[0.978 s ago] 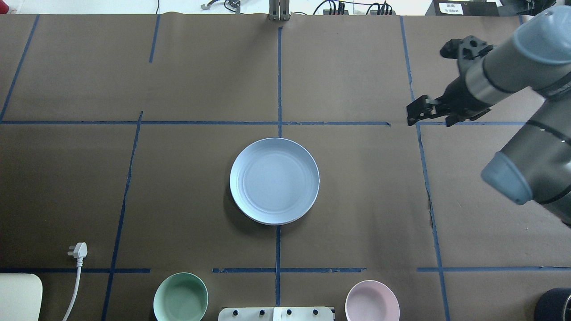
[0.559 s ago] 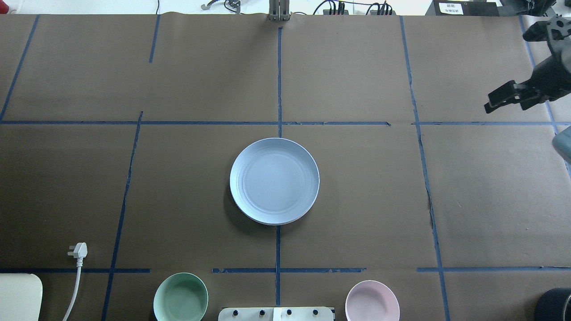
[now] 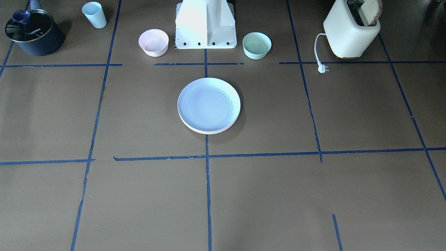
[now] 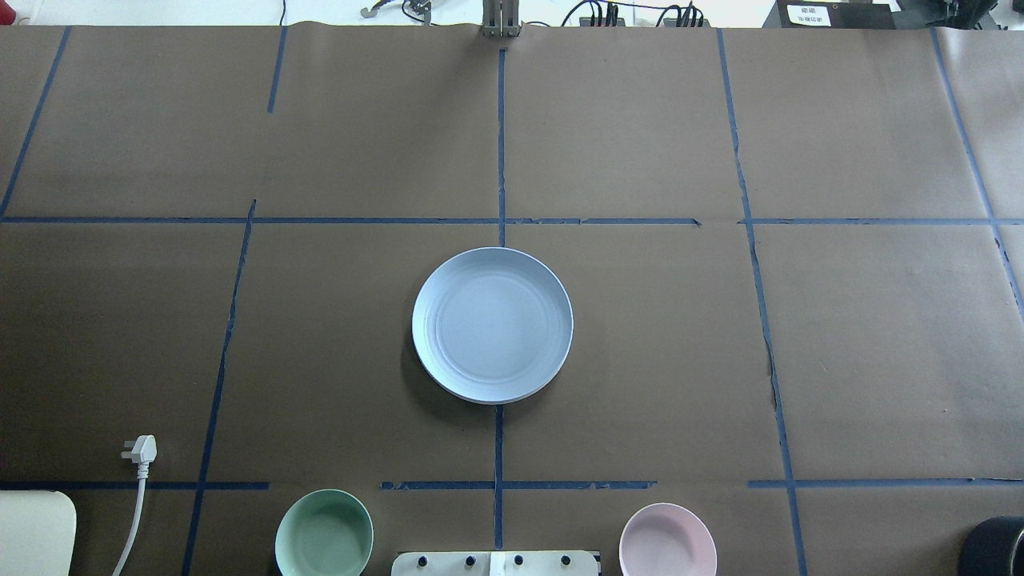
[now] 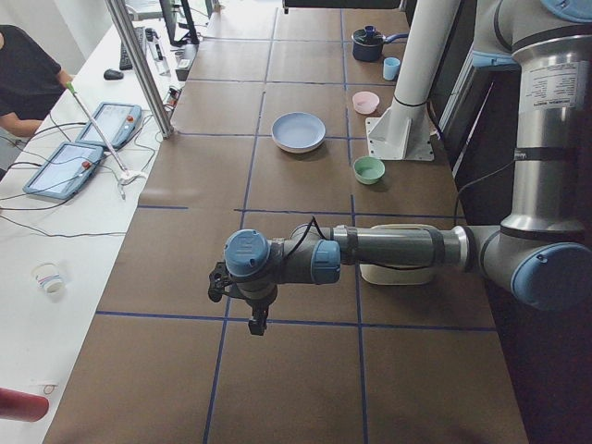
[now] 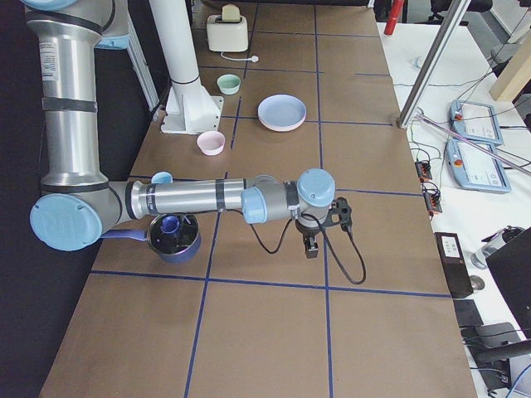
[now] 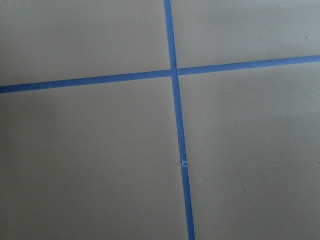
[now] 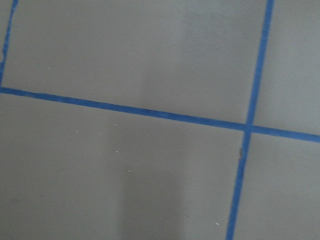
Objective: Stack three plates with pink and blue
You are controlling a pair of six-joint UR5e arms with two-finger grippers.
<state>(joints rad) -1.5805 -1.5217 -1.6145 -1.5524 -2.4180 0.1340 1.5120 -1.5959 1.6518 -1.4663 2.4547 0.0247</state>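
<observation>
Plates: one stack (image 4: pixel 492 324), flat on the tabletop (image 3: pixel 139 195), straight out in front of my white base (image 3: pixel 205 24) and apart from it. It sits on the blue tape line (image 3: pixel 208 195) that runs out from the base's middle.

Top plate (image 3: pixel 208 104) is light blue, round, shallow, matte, with faint rings stepping in from the rim. Nothing lies on it. In the front-facing view, paler rim edges (image 3: pixel 205 131) peek out from under it on the side away from the base, closely nested. I cannot tell their colours apart, nor count them for certain.

Small pink bowl (image 3: pixel 153 42) and small mint bowl (image 3: pixel 256 45) stand just beside the base, one on each side, both nearer to it than the stack.

My left arm (image 5: pixel 388 248) reaches out level, well off to the base's left, far from the stack. Left jaws point down above bare brown paper at a tape crossing (image 7: pixel 174 73). Apart or together, I cannot tell.

My right arm (image 6: pixel 182 199) reaches out the same way on the base's right, passing over a dark pot (image 6: pixel 172 236). Right jaws also point down over a tape crossing (image 8: pixel 247 127); whether they are apart or together I cannot tell.
</observation>
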